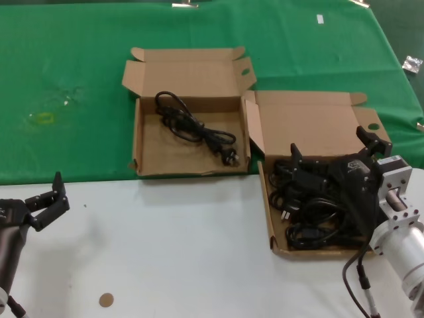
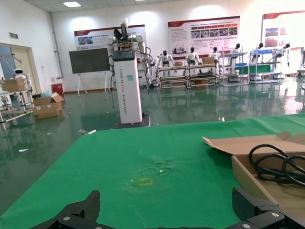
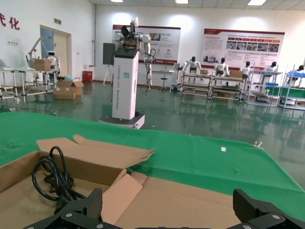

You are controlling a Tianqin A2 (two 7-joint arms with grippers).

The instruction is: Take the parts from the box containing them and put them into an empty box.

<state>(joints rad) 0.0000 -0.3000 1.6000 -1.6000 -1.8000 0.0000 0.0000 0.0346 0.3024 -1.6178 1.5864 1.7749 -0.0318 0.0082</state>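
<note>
My right gripper [image 1: 334, 159], jaws wide, over the full box [image 1: 268, 199] | cables [image 1: 311, 212] heaped inside: limp, light, tangle-prone; I'd pinch 1 loop | left gripper [image 1: 50, 202] open, idle

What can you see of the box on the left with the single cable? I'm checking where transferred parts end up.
The left box is a shallow brown cardboard mailer on the green cloth, lid hinged open at the back, both rounded side flaps splayed outward, one with a round hole. One black cable lies loosely coiled inside. Its right wall sits against the neighbouring box. No claw touches it.
</note>
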